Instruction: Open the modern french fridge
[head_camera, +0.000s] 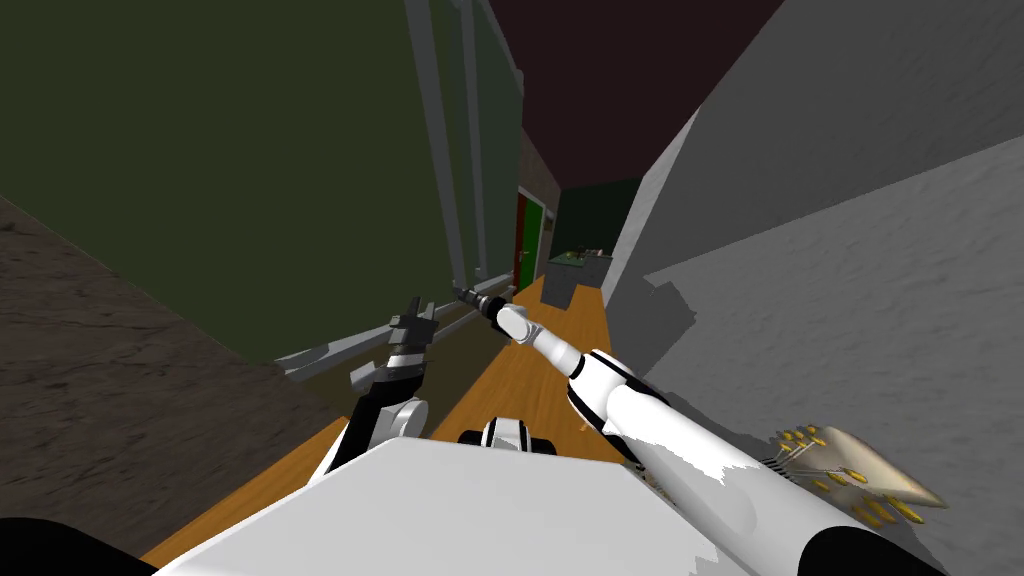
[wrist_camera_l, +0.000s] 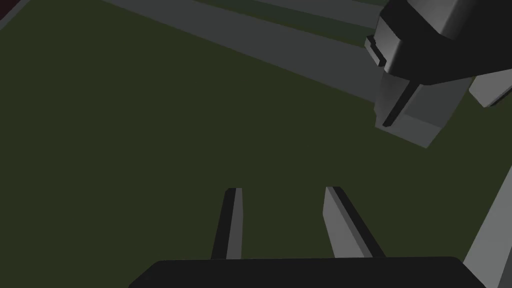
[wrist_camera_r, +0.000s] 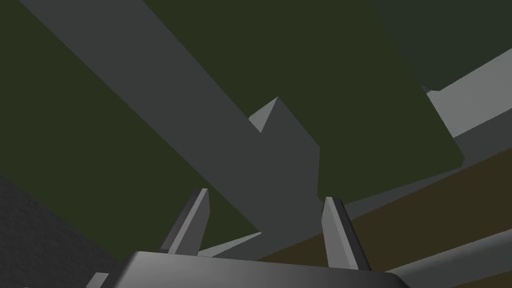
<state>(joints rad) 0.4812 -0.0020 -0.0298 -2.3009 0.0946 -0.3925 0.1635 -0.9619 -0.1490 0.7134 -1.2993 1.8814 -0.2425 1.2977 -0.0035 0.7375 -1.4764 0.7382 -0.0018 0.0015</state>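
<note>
The fridge shows as a tall dark green door (head_camera: 250, 180) with long grey handle bars (head_camera: 445, 180) on my left. My right arm reaches forward, and the right gripper (head_camera: 463, 292) is at the lower end of a bar. In the right wrist view that grey handle (wrist_camera_r: 225, 145) runs down between the fingers of the right gripper (wrist_camera_r: 265, 210). One finger sits close to the handle's edge and a gap shows at the other. My left gripper (head_camera: 415, 310) hangs nearer, open, facing the bare green door (wrist_camera_l: 125, 125), with nothing between its fingers (wrist_camera_l: 232, 220). The right hand's dark body (wrist_camera_l: 420, 85) appears beside it.
A grey wall (head_camera: 850, 250) closes the right side and a brown textured surface (head_camera: 100, 380) the near left. A wood floor (head_camera: 560, 340) runs ahead down a narrow passage to a dark cabinet (head_camera: 578, 275). A pale object with yellow studs (head_camera: 860, 475) lies at the right.
</note>
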